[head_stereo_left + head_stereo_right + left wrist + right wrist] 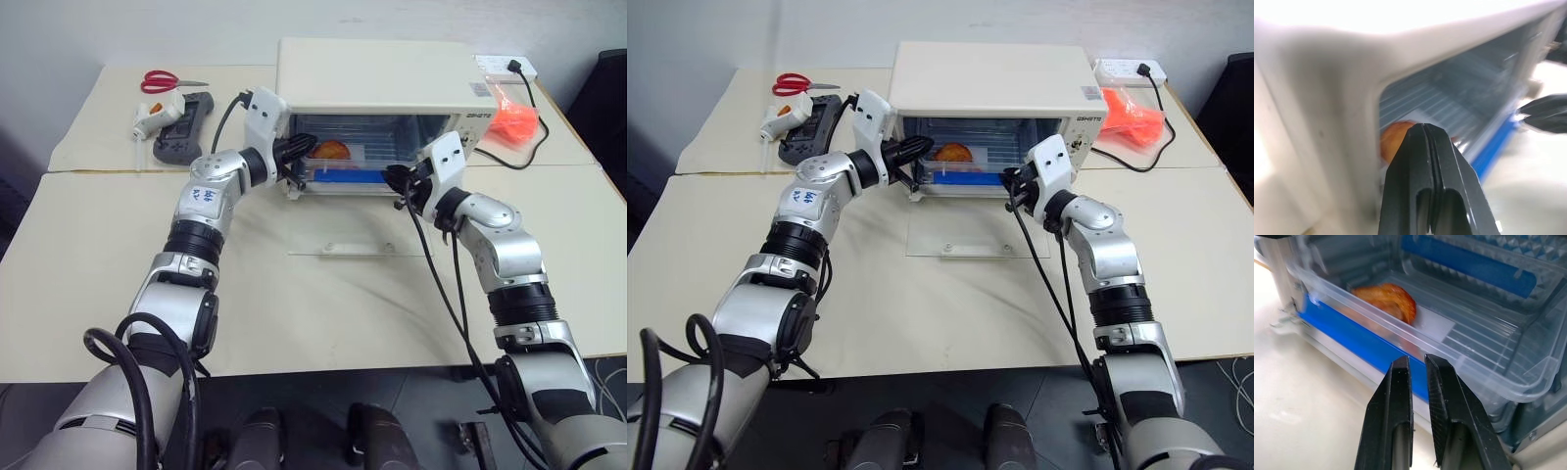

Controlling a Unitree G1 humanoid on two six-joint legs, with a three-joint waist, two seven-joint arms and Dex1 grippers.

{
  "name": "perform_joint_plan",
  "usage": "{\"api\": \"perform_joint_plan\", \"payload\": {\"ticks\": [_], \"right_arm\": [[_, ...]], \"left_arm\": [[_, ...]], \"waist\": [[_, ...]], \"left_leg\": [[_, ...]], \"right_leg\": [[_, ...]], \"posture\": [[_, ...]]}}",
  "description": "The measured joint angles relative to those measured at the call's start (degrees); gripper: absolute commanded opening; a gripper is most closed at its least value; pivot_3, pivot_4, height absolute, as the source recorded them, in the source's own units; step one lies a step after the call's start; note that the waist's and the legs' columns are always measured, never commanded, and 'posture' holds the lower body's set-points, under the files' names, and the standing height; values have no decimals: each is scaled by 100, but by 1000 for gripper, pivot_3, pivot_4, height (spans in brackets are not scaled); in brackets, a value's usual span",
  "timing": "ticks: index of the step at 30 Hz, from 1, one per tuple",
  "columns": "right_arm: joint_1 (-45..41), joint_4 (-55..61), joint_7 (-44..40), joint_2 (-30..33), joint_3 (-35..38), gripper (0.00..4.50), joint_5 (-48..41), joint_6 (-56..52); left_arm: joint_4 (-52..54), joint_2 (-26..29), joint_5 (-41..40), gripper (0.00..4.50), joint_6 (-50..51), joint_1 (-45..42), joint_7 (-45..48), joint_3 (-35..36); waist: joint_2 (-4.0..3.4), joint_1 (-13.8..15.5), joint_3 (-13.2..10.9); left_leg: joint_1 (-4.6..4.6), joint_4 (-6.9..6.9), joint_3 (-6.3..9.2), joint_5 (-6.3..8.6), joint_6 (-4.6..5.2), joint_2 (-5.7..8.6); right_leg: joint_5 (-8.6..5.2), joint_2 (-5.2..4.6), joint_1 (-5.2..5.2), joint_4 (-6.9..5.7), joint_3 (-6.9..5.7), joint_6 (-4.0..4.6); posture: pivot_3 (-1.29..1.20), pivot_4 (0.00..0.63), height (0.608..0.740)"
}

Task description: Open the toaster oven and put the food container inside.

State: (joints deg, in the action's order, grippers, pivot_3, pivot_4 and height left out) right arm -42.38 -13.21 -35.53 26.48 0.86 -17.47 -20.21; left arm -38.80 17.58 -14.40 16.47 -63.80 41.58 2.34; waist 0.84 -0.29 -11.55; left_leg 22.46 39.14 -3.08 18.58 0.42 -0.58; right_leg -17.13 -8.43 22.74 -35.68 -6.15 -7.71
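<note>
The cream-white toaster oven stands at the back of the table, its glass door folded down flat in front. The clear food container lies inside on the rack with a blue clip strip along its front edge and a golden pastry in it. My left gripper is shut and empty at the left side of the oven opening, pointing in towards the container. My right gripper is partly open and empty at the right side of the opening, its tips just short of the container's front edge.
Red scissors, a white hand tool and a dark grey device lie at the back left. An orange bag and a white power strip with a black cord sit right of the oven.
</note>
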Motion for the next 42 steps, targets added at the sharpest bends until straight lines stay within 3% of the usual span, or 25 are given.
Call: {"api": "perform_joint_plan", "payload": {"ticks": [3, 6, 9, 13, 15, 19, 22, 28, 35, 42], "right_arm": [[553, 863, -260, 313, 254, 521, -486, -642], [1141, 1669, -348, 774, 665, 476, -835, -1231], [2029, 2704, -449, 1297, 1127, 476, -1247, -1845], [3302, 3682, -617, 1553, 1496, 476, -1665, -2286], [3844, 3990, -555, 1523, 1507, 476, -1713, -2403], [3901, 3934, 61, 1031, 1245, 476, -1411, -2381], [3693, 3360, 567, 584, 789, 476, -927, -2215], [3135, 2533, 897, 186, 593, 476, -414, -1613], [2666, 2053, 864, 97, 636, 476, -369, -1398], [1485, 2046, 793, 196, 995, 476, -757, -1609]], "left_arm": [[1595, 513, -630, 0, 1118, 788, 680, -11], [2747, 1150, -1236, 593, 2123, 1293, 1047, 135], [3587, 1969, -1885, 1515, 2986, 1458, 1372, 518], [3843, 2729, -2416, 2661, 3595, 1385, 1712, 896], [3843, 3103, -2493, 3351, 3725, 1381, 1910, 980], [3885, 3276, -2647, 4460, 3797, 1381, 2141, 996], [3981, 3284, -2804, 4460, 3871, 1383, 2244, 974], [4280, 3532, -2921, 4460, 3935, 1442, 2508, 864], [4514, 3885, -2932, 4460, 3849, 1649, 3031, 719], [4508, 4048, -2911, 4460, 3647, 1688, 3366, 559]], "waist": [[-9, -18, -5], [-11, -3, -7], [-11, 26, -7], [-10, 87, -6], [-10, 104, -6], [-4, 108, -2], [-5, 83, -3], [-5, 20, -3], [-8, 16, -5], [-13, 12, -8]], "left_leg": [[1, -2, 6, 0, -1, -1], [-1, 2, 9, 0, -2, -3], [-9, 7, 8, -1, -5, -3], [-21, 7, 8, -1, -4, 0], [-22, 7, 1, 0, -2, 2], [-29, 7, -3, -2, -5, -1], [-24, 6, -10, -2, -5, 0], [-22, 0, -8, -2, -6, -3], [-22, -1, -9, -2, -6, -3], [-19, -2, -11, -2, -5, -3]], "right_leg": [[0, 0, 3, -1, 1, 0], [0, 0, -1, -2, 2, 0], [0, 1, -10, -7, 4, 1], [0, 0, -25, -2, 6, 0], [0, 0, -25, 0, 11, 0], [-1, 2, -23, -7, 17, 2], [-2, 2, -13, -9, 24, 3], [-2, 4, -10, -8, 21, 3], [-3, 5, -9, -8, 23, 5], [-3, 5, -3, -9, 24, 5]], "posture": [[0, 150, 740], [0, 150, 740], [0, 150, 740], [0, 150, 740], [0, 150, 740], [0, 150, 740], [0, 150, 740], [0, 150, 740], [0, 150, 740], [0, 150, 740]]}}
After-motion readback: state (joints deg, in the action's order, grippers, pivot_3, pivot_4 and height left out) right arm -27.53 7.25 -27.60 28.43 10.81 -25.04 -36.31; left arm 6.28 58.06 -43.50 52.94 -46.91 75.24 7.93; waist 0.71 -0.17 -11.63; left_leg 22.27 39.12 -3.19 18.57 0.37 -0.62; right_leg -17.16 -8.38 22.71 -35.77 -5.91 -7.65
